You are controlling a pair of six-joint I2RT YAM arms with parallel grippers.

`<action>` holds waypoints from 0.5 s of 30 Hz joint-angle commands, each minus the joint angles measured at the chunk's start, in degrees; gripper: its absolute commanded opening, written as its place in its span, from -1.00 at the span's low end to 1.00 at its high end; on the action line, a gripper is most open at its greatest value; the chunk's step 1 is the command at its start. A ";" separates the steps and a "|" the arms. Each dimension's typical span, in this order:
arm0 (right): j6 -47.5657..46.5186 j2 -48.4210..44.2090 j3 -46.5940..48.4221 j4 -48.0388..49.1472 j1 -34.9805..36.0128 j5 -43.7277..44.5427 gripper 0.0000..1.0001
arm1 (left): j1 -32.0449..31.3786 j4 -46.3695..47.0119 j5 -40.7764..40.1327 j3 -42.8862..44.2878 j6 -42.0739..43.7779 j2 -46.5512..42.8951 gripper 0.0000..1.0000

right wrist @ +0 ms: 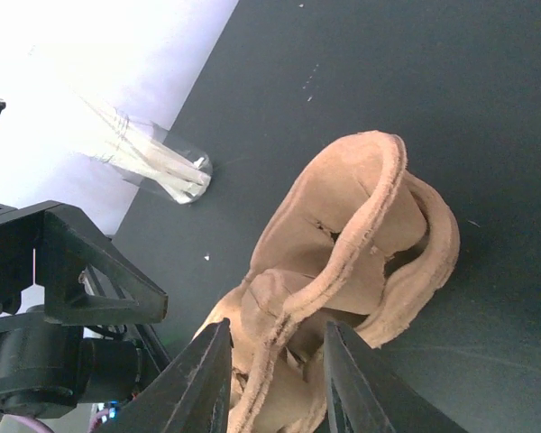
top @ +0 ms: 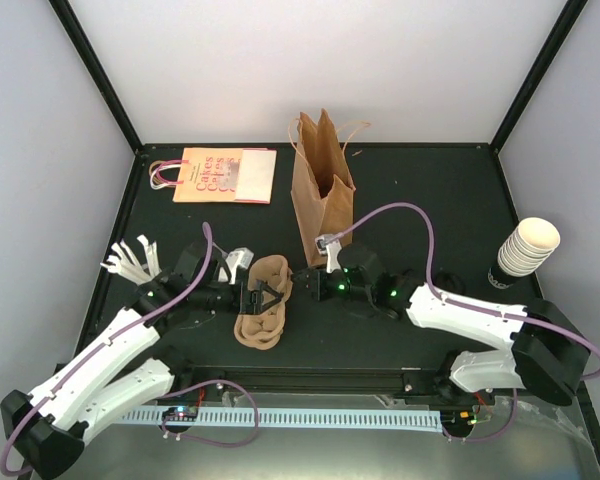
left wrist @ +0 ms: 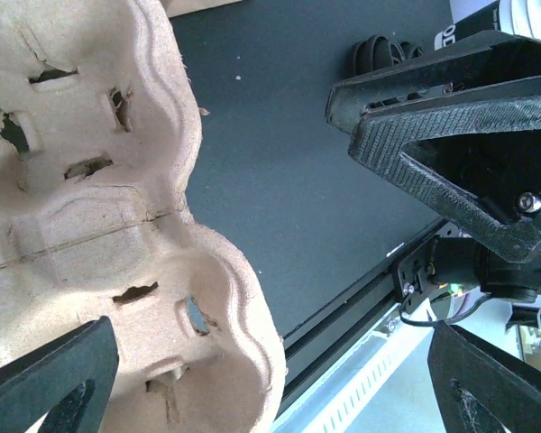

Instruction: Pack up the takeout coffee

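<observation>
Two tools meet over a brown pulp cup tray (top: 265,302) near the middle of the dark worktop (top: 420,200). The left tool (left wrist: 270,361) stands wide open. One of its fingers (left wrist: 45,379) is over the tray's edge and the other is well off over bare worktop, gripping nothing. The right tool (right wrist: 275,361) is narrow, with its fingers apart beside the tray, pinching nothing, and the tray rests on the worktop. I cannot tell where the takeout coffee is: no view shows a lidded cup near either tool. A brown paper bag (top: 322,195) stands upright and open just behind the tools. A nested stack of lidless cups (top: 528,248) sits at the right edge, well apart from them. A clear cup of stirrers (right wrist: 158,167) stands at the left edge.
</observation>
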 commanded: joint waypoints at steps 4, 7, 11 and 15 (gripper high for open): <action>-0.40 -2.47 -1.79 -2.04 0.10 2.74 -0.33 | -0.30 3.43 4.31 -1.13 -2.65 0.35 0.82; 0.35 -2.75 -1.97 -2.69 -0.07 2.54 -0.18 | -1.65 5.79 6.16 -2.16 -4.69 1.92 0.67; 1.00 -3.78 -2.38 -3.20 -0.27 2.29 -0.18 | -3.80 6.19 4.35 -1.89 -5.54 3.17 0.52; 1.35 -4.54 -2.98 -3.50 -0.32 2.29 -0.17 | -5.18 5.45 2.26 -1.41 -5.98 3.10 0.51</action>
